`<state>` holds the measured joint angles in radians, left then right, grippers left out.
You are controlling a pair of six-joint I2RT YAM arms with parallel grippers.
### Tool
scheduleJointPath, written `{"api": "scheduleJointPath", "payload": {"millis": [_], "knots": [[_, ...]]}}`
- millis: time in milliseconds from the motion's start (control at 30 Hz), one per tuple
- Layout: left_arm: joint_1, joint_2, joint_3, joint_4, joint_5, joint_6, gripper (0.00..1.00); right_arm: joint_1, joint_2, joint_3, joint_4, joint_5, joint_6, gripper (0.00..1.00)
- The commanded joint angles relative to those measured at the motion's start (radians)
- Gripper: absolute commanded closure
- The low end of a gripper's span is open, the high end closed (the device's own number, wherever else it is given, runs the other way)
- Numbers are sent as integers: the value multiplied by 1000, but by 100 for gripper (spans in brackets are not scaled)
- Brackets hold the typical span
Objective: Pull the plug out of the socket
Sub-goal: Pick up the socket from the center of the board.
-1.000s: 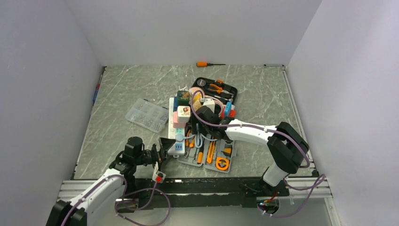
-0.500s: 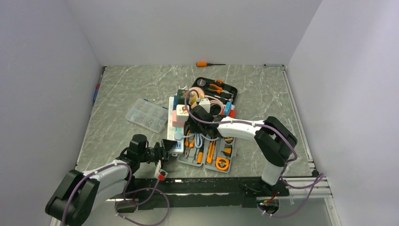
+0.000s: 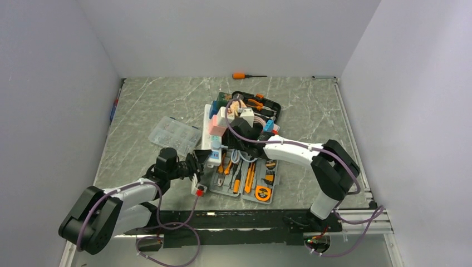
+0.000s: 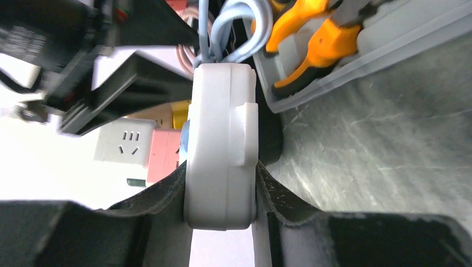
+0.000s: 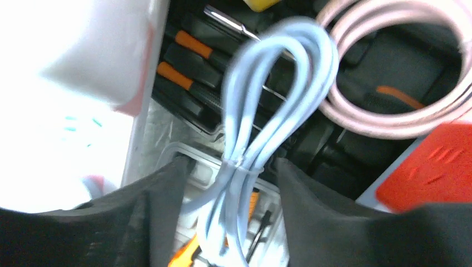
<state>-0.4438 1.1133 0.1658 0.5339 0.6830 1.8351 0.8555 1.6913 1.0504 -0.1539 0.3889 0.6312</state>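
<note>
Left gripper (image 4: 221, 168) is clamped on the rounded white end of the socket (image 4: 220, 111), pads pressed to both its sides; I can see a pink plug (image 4: 163, 158) and a white adapter (image 4: 122, 147) against its face, left of centre; right gripper (image 5: 228, 164) has its jaws apart, straddling a tied pale blue cable (image 5: 232, 111) without touching it; from above, the socket lies mid-frame along the left edge of the open tool case (image 3: 245, 186).
</note>
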Motion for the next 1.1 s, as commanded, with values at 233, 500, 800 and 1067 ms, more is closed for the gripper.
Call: {"api": "scheduleJointPath", "payload": {"millis": [233, 500, 800, 1067], "knots": [[7, -60, 76, 196, -98, 53, 100, 1, -316, 17, -216, 136, 19, 0], [7, -124, 48, 145, -105, 41, 100, 11, -460, -125, -519, 297, 326, 0], [8, -187, 27, 100, -107, 32, 100, 2, -317, -155, -439, 274, 392, 0], [5, -197, 24, 101, -104, 28, 100, 7, -215, -161, -285, 355, 398, 0]]}}
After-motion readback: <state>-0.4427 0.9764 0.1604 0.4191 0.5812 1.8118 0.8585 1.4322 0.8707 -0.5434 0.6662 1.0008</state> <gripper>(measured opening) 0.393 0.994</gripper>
